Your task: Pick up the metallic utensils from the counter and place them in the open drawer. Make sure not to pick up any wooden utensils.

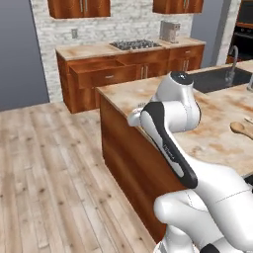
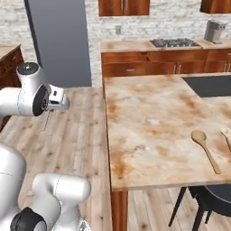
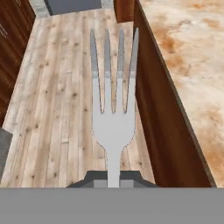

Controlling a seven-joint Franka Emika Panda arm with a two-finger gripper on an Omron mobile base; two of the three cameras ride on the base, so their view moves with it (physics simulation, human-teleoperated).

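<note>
My gripper (image 3: 113,179) is shut on the handle of the slim silver fork (image 3: 113,109), whose tines point away over the wooden floor. From the right base view the gripper (image 2: 56,102) hangs left of the marbled counter (image 2: 153,122), off its edge, with the fork (image 2: 46,121) dangling thin below it. On the counter's right part lie the tan wooden spoon (image 2: 204,146) and a shorter wooden utensil (image 2: 225,135). The open drawer (image 1: 106,75) juts from the far cabinet run. The black-handled knife is out of view.
The counter's reddish-brown side wall (image 3: 162,118) runs close along the fork's right. A dark sink (image 2: 210,85) with a faucet (image 1: 232,59) sits at the counter's far end. A stove (image 2: 173,43) and coffee maker (image 2: 214,30) stand on the back counter. A dark stool (image 2: 212,198) sits under the near edge.
</note>
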